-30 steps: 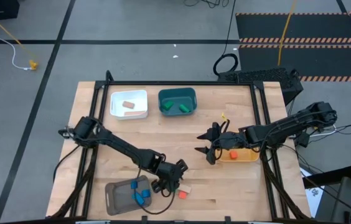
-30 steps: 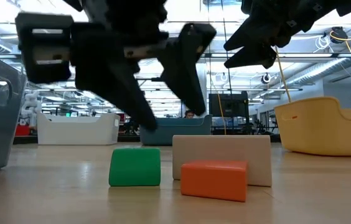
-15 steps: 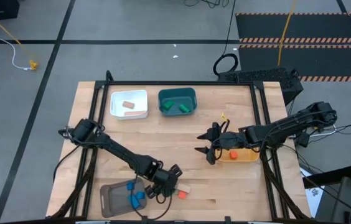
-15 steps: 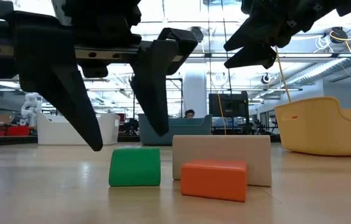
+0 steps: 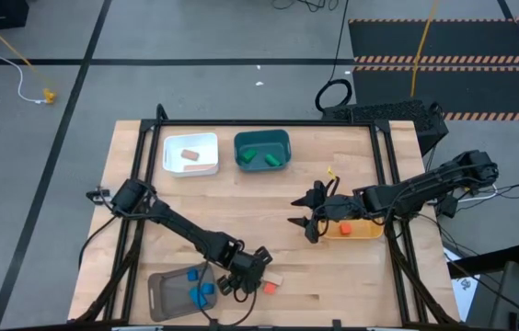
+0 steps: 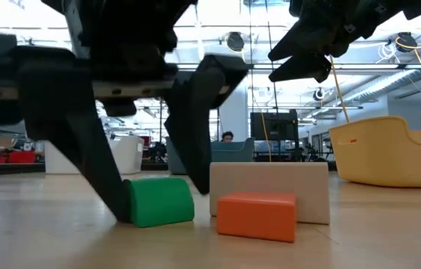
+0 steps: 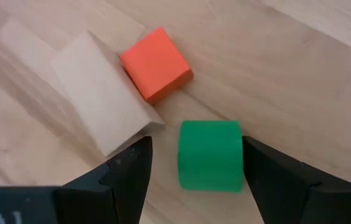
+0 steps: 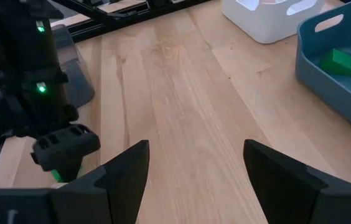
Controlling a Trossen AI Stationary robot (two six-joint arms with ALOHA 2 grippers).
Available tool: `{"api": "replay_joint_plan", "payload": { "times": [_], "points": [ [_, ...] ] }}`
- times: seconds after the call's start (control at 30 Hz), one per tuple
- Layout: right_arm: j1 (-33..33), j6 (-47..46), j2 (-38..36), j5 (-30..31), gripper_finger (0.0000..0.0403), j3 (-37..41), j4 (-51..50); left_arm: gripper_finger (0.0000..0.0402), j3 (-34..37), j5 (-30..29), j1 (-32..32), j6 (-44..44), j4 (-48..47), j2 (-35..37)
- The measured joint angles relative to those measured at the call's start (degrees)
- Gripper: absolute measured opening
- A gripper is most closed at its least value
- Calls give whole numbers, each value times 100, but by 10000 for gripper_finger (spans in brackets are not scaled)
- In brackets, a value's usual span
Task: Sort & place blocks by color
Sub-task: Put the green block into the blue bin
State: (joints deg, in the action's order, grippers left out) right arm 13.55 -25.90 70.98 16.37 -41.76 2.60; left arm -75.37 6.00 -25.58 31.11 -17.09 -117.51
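Down near the front edge of the surface, the left claw has dropped since a second ago — back then it hung above the green block, now its fingers are wide apart and straddle it, tips at surface level on either side in the low view. Can't tell if either finger is actually touching the block yet. Tan wooden block and red-orange block haven't budged; they sit touching each other, just beside the green one.

Right claw hasn't moved at all — it hangs spread wide beside the yellow bin over on the right.

Room-wise: the grey bin with its blue blocks is close on the left arm's side, and the front edge is near. The middle of the surface is bare wood up to the white bin and teal bin at the back.
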Motion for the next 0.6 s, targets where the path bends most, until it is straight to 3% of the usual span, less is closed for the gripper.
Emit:
{"api": "replay_joint_plan", "payload": {
  "times": [0.2,0.4,0.6],
  "points": [
    [2,1,0,2,251,2,33,227,0,34,55,-10,30,-11],
    [-1,1,2,2,251,2,60,135,0,-3,87,-16,47,-10],
    [-1,1,0,2,251,2,60,134,-8,-42,128,-419,-454,101]
  ]
}}
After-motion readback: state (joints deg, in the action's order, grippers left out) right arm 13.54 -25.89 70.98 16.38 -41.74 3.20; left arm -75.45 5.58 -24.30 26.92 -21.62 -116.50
